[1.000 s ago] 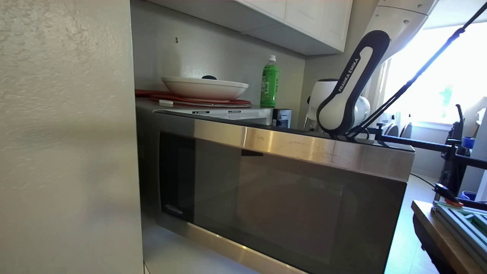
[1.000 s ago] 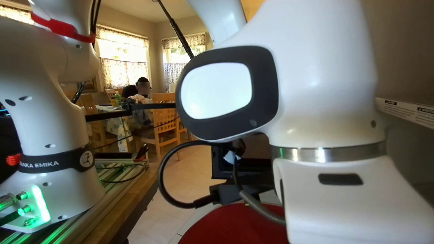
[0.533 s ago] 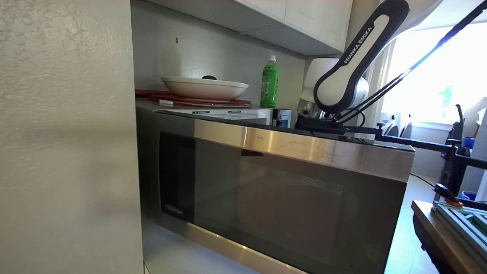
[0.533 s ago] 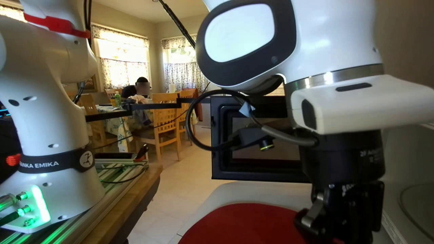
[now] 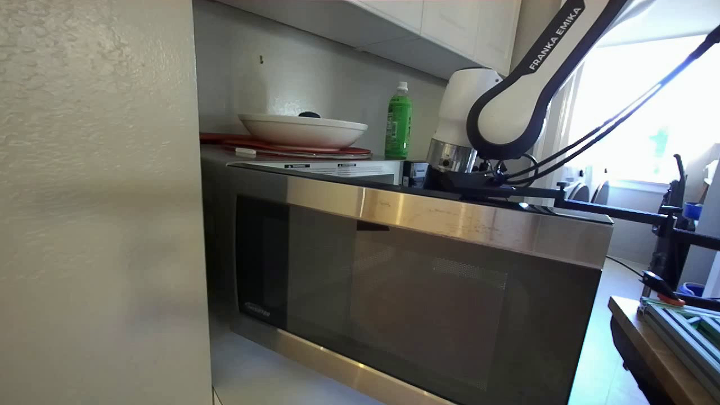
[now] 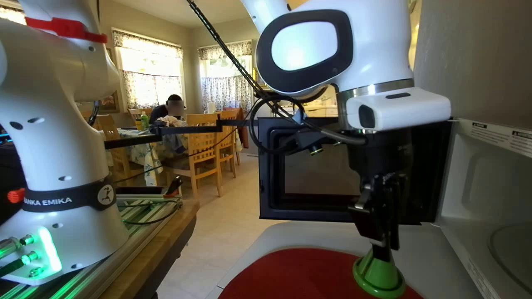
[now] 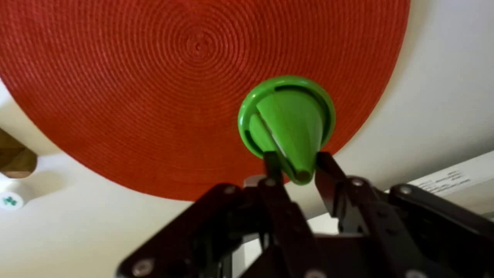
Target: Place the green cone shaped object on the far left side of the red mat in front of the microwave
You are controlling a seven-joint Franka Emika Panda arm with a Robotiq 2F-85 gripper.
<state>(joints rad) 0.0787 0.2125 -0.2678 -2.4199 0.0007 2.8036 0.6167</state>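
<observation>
Because the green cone [image 7: 298, 121] tapers, the nearly closed fingers [image 7: 326, 170] pinch its tip, wide base down, presumably to stand on the red placemat [image 7: 181, 96]!

- Gripper [image 7: 296, 164] and fingers [image 7: 328, 170]: black; screw heads [image 7: 142, 267] silver-grey.
- Green cone [image 7: 289, 116], between the fingers: bright green, paler highlights on its ring, a whitish streak down one side.
- Red mat [image 7: 154, 96], beneath the fingers: red, patterned with fine concentric rings.
- Counter [image 7: 115, 231], beneath the fingers and past the mat's edge: off-white to pale grey.
- Block [image 7: 17, 156], left of the fingers in the wrist view: light and dark brown.
- Small cylinder [image 7: 13, 195], also left of the fingers there: white, marked in green.
- Microwave door [image 6: 272, 178], behind the fingers in an exterior view: black frame, brownish-grey window.
- Arm [image 6: 382, 41], above the fingers in an exterior view: white with black trim.
</observation>
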